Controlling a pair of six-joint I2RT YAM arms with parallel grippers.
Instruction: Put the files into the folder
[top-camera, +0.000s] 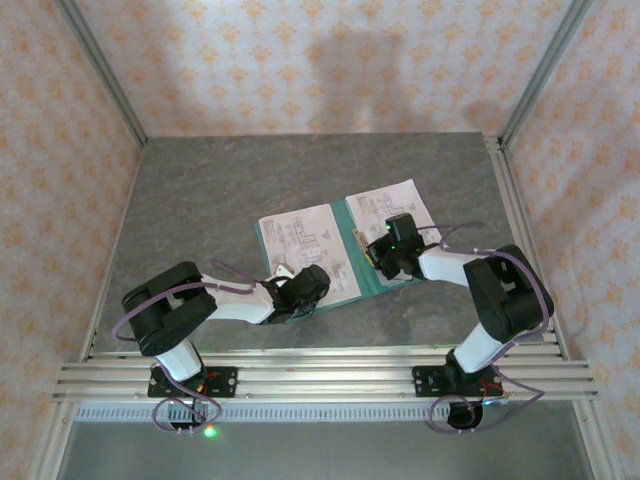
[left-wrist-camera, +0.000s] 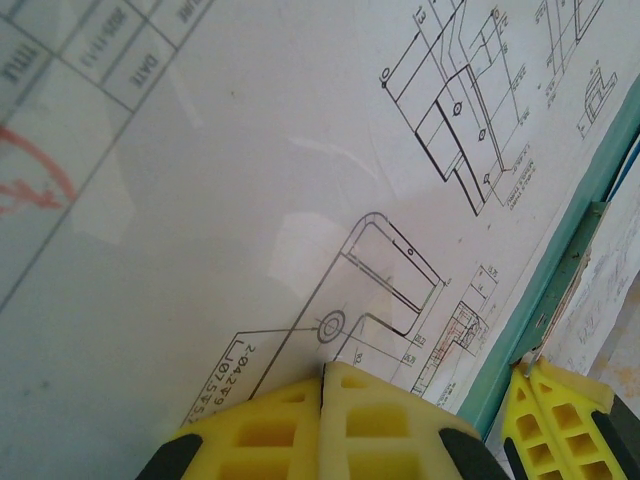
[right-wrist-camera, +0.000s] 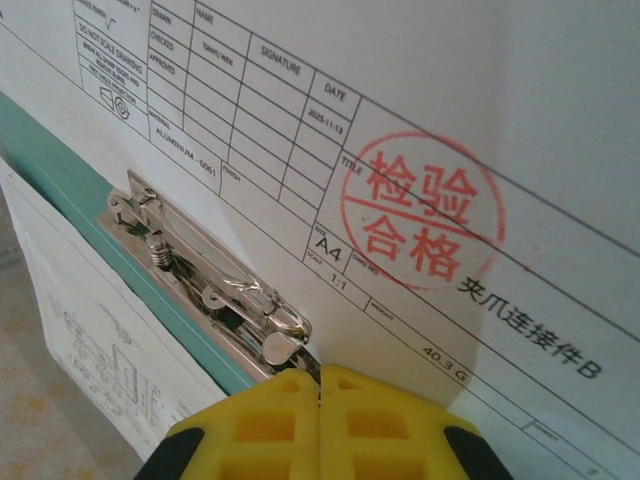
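As the folder (top-camera: 345, 288) lies open flat in the middle of the table (top-camera: 200, 200), just ahead of both arms, its teal shows at the edges and along the spine, w/ the files spread over it: a left sheet (top-camera: 300, 232) of line drawings on the left cover and a right sheet (top-camera: 392, 203) on the right cover. The left gripper (left-wrist-camera: 322, 385) has its yellow fingers pressed together, nothing between them, tips down at the left sheet's near part, right by a drawn bracket outline; can't tell if they actually touch the paper. Across the spine, approx level w/ it, the right gripper (right-wrist-camera: 320, 385) is likewise closed tight and empty, tips just beside the near end of the metal clip (right-wrist-camera: 200, 280). That clip sits on the teal strip at the spine, along the edge of the right sheet, which carries a title block and a round red stamp (right-wrist-camera: 425, 212) w/ Chinese characters. Whether the sheet's edge is tucked under the clip, I can't tell. Both sheets lie flat, side by side, w/ the spine between them.
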